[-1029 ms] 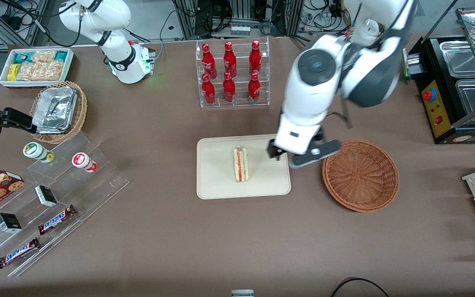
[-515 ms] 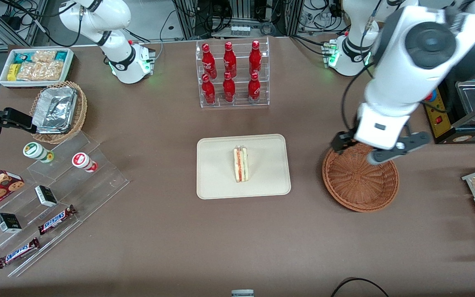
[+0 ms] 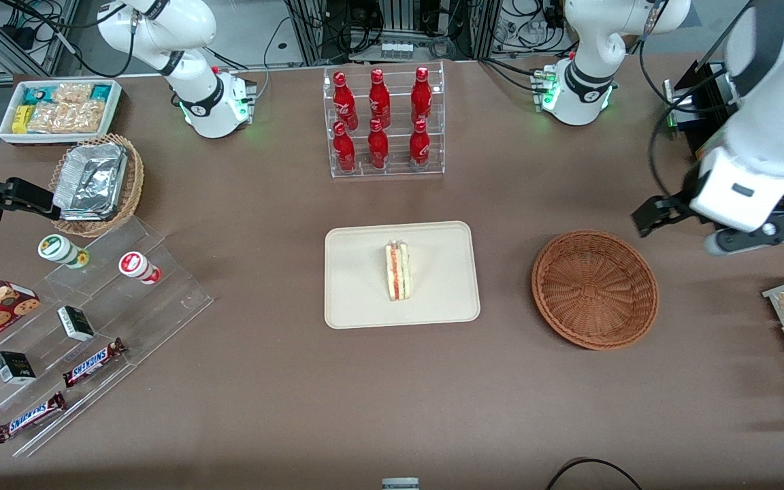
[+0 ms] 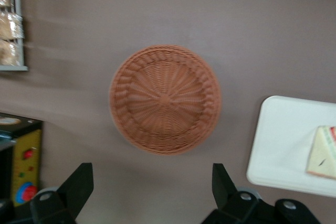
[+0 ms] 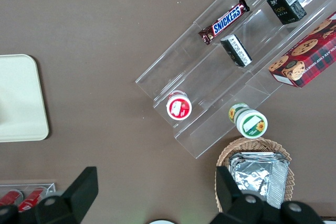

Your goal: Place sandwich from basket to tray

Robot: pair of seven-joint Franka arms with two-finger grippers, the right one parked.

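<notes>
While the gripper (image 3: pixel 661 216) hung empty with fingers spread wide, high above the table, the sandwich (image 3: pixel 397 271) stood on the tray (image 3: pixel 358 299), well away past the bare basket (image 3: pixel 595 289). Soft, light bread probably wanted a gentle pinch across its flat faces.

Sandwich: pale triangular bread wedge with red-orange filling stripe (image 3: pixel 397 271), standing mid-frame on the tray.
Tray: flat cream rectangular tray (image 3: pixel 358 299), frame centre.
Basket: round reddish-brown wicker bowl (image 3: pixel 595 289), empty, right of centre.
Gripper: left arm's gripper (image 3: pixel 664 216), upper right, open, above the table.
</notes>
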